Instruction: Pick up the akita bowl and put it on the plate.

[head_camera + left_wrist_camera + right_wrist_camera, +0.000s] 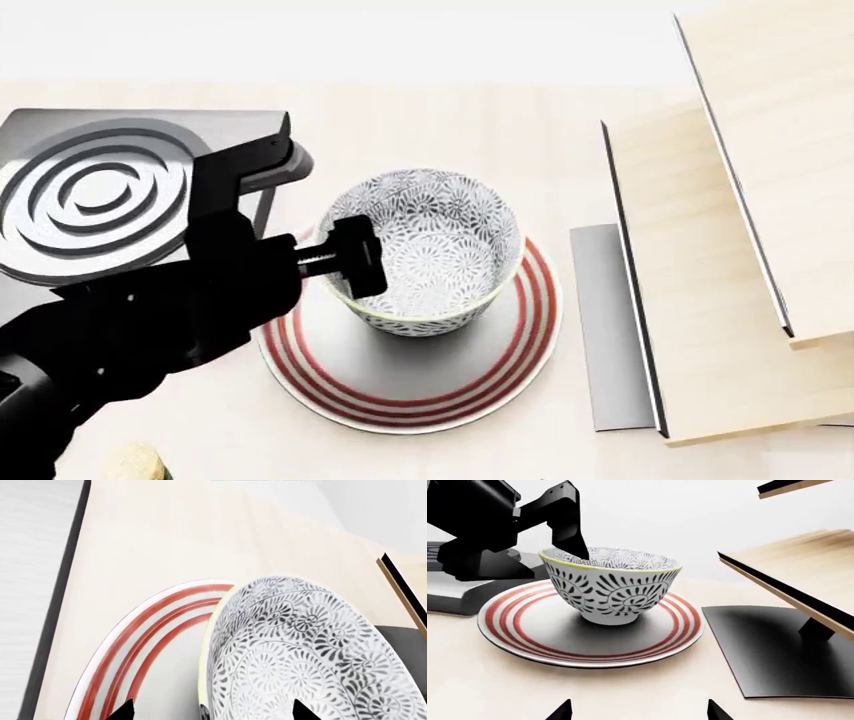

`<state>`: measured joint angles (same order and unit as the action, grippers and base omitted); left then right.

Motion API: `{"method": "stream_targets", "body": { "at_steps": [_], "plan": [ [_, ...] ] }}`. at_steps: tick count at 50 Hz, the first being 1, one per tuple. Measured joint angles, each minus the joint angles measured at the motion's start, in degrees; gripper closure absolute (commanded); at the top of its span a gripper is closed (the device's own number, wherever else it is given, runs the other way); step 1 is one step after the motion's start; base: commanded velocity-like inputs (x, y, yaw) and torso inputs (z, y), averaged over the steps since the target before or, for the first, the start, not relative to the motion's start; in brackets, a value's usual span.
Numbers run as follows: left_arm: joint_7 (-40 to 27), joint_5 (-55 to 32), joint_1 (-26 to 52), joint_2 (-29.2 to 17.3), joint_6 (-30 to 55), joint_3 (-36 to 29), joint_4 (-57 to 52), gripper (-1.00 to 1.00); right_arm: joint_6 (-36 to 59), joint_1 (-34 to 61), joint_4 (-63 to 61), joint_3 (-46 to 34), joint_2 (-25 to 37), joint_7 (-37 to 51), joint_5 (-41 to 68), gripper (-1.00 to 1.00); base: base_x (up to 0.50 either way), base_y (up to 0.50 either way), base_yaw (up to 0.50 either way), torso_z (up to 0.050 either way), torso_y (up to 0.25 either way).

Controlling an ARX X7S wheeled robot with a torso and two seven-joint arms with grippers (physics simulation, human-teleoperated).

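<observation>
One finger of the left gripper (350, 257) hooks inside the akita bowl (424, 250), the fingers open astride its rim as it rests centred on the plate (407, 395); the right gripper (635, 711) waits wide apart.

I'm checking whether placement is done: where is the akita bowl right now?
In the head view the akita bowl stands upright on the plate, just right of the burner, with the left hand at its rim.
</observation>
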<state>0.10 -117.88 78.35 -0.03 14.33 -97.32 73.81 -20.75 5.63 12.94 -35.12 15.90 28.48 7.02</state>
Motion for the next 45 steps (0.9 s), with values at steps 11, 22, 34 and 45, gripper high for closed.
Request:
{"method": "stream_targets", "body": {
  "at_steps": [11,22,34,45],
  "plan": [
    [-0.6,-0.6,0.4,0.0,0.1,-1.2,0.6,-1.0,-0.6,0.2,0.6,-0.2,-0.2,-0.1,0.0,-1.0,0.0,0.0,0.0,0.0,-0.001],
    [-1.8,-8.7,3.4,-0.4,-0.1,-13.3,1.0,-1.0,-0.4,0.2,0.5,-0.3,0.0,0.2,0.1,-1.0,0.0,0.0,0.0,0.0,0.0],
    [-1.4,-18.6,8.8,-1.8,-1.2,-29.2,-0.6,-1.0,0.5,0.2,-0.3,-0.4,0.3,0.6,0.2,-1.0,0.0,0.0,0.0,-0.001,-0.001],
    [-7.6,-17.9,20.2,-11.9,-12.3,-34.0,-22.7,-1.0,1.1,0.1,-0.8,-0.5,0.5,1.0,0.2,-1.0,0.0,0.0,0.0,0.0,-0.001]
  ]
}}
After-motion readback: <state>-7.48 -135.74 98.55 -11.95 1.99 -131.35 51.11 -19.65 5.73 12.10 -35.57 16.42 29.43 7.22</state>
